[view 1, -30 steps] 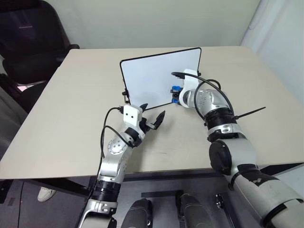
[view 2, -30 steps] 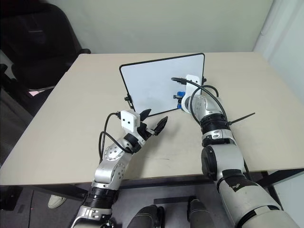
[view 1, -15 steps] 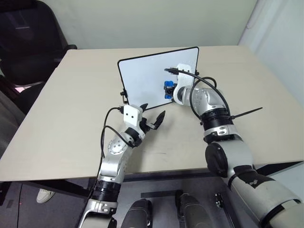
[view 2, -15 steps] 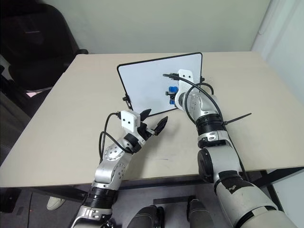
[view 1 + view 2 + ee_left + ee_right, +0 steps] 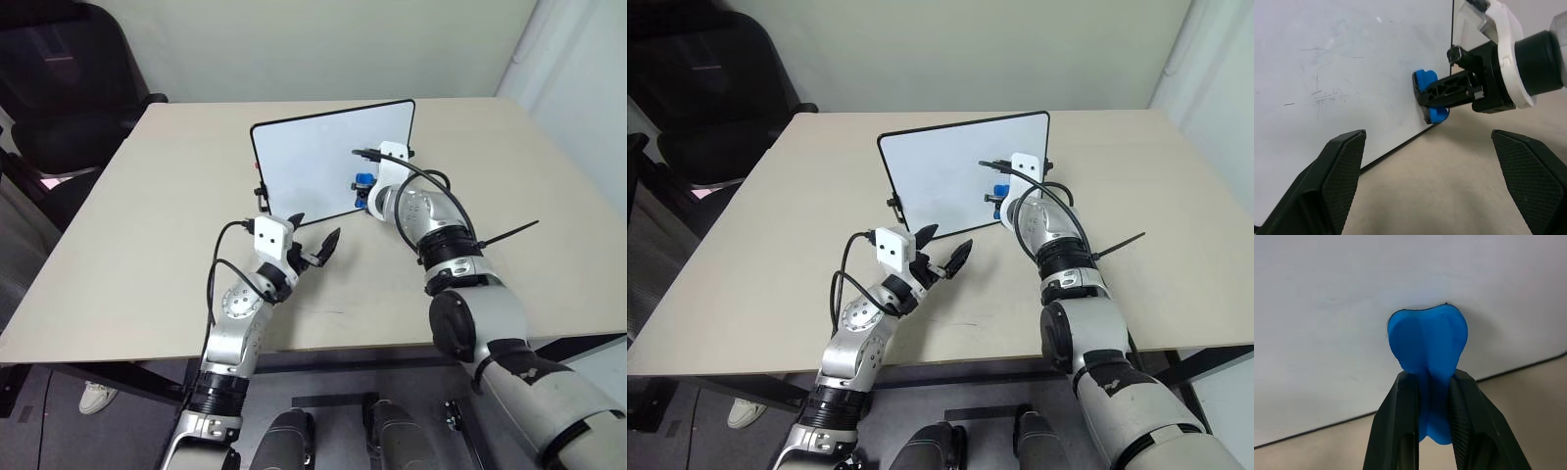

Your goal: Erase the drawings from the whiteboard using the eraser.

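Blue eraser [image 5: 1427, 350] is pinched between the two black fingers [image 5: 1398, 426] of the right gripper [image 5: 1437, 95], squeezed enough that the block bulges past the fingertips. Its front face is pressed flat against the whiteboard [image 5: 313, 162], low on the board's surface and toward its right side, just above the bottom frame edge.

Whiteboard stands upright, slightly tilted back, on the beige table [image 5: 147, 225], roughly mid-table, black frame all round, small black feet at the left edge. Right arm reaches forward to it from the right side, cable looping over the wrist.

Drawings: no clear blue scribble visible in the head views. Left wrist view shows only faint thin grey marks [image 5: 1322, 95] on the board, left of the eraser and well apart from it; can't tell if that's marker residue or scuffing.

Left gripper [image 5: 313, 238] hovers above the table in front of the board's lower left part, near it but not touching, fingers spread wide, nothing between them. It points about level, toward the board.

Black office chair [image 5: 59, 78] sits off the table's far left corner. Black cable tie [image 5: 509, 235] sticks out from the right forearm.
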Controlling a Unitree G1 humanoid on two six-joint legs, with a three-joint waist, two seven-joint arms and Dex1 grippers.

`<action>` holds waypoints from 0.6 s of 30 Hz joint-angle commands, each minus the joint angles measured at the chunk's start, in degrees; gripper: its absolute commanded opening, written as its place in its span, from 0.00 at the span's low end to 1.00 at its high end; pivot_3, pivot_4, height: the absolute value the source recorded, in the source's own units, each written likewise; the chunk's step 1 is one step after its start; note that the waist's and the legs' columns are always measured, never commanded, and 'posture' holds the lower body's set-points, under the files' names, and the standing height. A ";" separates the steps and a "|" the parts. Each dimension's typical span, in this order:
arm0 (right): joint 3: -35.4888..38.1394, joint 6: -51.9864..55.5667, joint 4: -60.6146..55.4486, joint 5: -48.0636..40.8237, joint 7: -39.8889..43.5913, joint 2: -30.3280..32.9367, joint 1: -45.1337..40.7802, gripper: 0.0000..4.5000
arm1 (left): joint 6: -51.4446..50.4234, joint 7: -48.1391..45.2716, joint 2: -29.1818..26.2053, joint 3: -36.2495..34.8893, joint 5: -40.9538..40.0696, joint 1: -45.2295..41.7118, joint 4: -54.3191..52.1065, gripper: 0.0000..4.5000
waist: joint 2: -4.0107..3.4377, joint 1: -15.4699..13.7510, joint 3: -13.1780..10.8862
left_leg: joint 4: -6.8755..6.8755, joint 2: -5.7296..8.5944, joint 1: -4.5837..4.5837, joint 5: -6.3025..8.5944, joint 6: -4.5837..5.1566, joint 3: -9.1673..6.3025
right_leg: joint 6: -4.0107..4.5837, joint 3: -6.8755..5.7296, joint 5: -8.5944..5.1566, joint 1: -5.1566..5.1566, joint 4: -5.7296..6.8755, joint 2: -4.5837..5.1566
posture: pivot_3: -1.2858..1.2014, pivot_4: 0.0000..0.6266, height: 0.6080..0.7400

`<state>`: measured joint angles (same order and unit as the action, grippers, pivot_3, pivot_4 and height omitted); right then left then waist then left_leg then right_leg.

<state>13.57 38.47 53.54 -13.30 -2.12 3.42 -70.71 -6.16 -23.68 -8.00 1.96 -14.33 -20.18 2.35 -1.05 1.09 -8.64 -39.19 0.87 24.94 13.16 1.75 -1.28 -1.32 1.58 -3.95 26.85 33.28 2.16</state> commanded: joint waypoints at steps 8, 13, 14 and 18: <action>-3.21 0.96 -7.66 -1.58 6.72 -3.41 -1.92 0.10 | 1.55 -0.13 -0.35 -0.69 0.29 -1.23 -1.55 1.00 | 0.00 0.83 0.00 | 0.00 0.00 0.00 -0.13 0.22 0.04 | 0.03 -0.02 0.02 0.06 -0.16 -0.01 | 0.52 0.24 1.00; -5.07 5.56 -16.49 -2.34 9.37 -5.06 -0.64 0.10 | 1.70 -0.40 -0.20 -0.60 0.23 -1.73 -0.93 1.00 | 0.00 1.34 0.00 | 0.05 -0.03 0.00 -0.23 0.41 0.05 | 0.01 -0.07 0.02 0.21 -0.21 -0.06 | 0.52 0.24 1.00; -5.02 5.94 -17.36 -2.31 9.44 -5.06 -0.38 0.10 | 1.74 -0.41 -0.16 -0.59 0.23 -1.82 -0.80 1.00 | 0.00 1.33 0.00 | 0.07 -0.05 0.00 -0.28 0.49 0.04 | 0.02 -0.07 0.03 0.22 -0.21 -0.09 | 0.52 0.24 1.00; -4.04 5.94 -18.80 -2.24 8.79 -4.19 0.47 0.10 | 2.07 -0.49 -0.04 -0.58 0.21 -2.28 -0.11 1.00 | 0.00 1.01 0.00 | 0.06 -0.07 0.01 -0.27 0.47 0.01 | 0.07 -0.08 0.06 0.23 -0.21 -0.11 | 0.52 0.24 1.00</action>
<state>8.96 45.13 37.58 -14.49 6.30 -1.13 -69.68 -5.35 -23.81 -8.05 1.83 -14.30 -21.38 2.95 -1.05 2.10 -8.64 -39.15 0.80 24.94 12.93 2.16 -1.26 -1.19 1.50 -3.86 27.07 33.07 2.06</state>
